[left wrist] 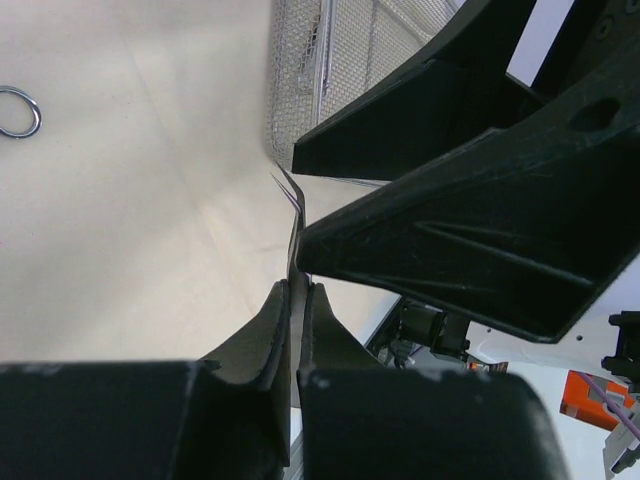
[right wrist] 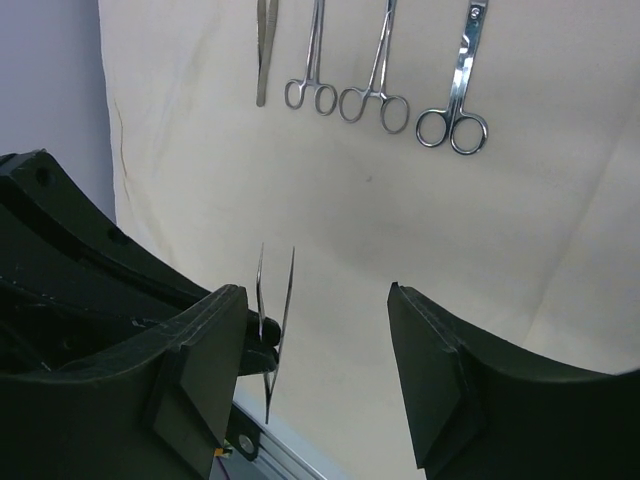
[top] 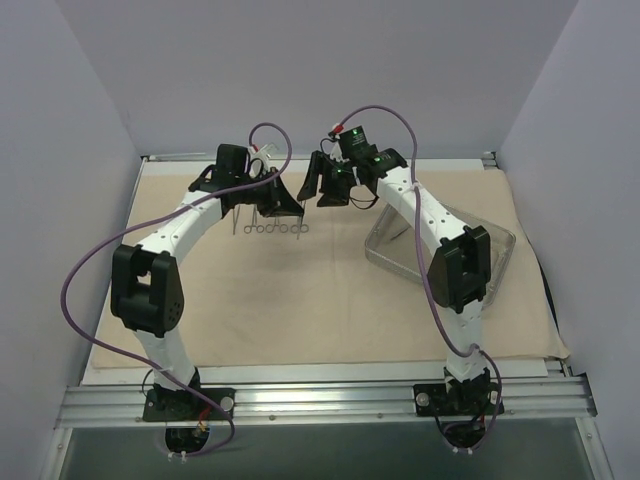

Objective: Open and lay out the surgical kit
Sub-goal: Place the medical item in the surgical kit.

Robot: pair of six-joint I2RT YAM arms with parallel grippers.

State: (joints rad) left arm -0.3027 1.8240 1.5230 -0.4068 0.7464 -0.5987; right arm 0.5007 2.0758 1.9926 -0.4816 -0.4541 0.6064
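First, cloth wrap (top: 300,300): spread flat as a sheet over the table from the front metal rail in the top view upward; opening it looks done.
Tray (top: 390,240): silver metal mesh, resting on the cloth at centre right, partly hidden under the right arm; I cannot tell whether anything lies in it.
Row of four instruments (top: 275,228): side by side on the cloth at upper centre, apart from one another, ring handles toward the bases.
Left gripper (left wrist: 297,290): above that row, jaws clamped on a slim pair of tweezers (right wrist: 284,310), tips pointing away from the fingers.
Right gripper (right wrist: 315,295): just beside the left one, jaws apart, gripping nothing; the tweezers hang between its fingers, close to the one at lower left of the right wrist view.
Step in hand: probably laying out the fifth piece, passed between the two grippers.
Next move calls for: one gripper pinching firmly before the other lets go, then setting the tweezers down next to the row without knocking it.
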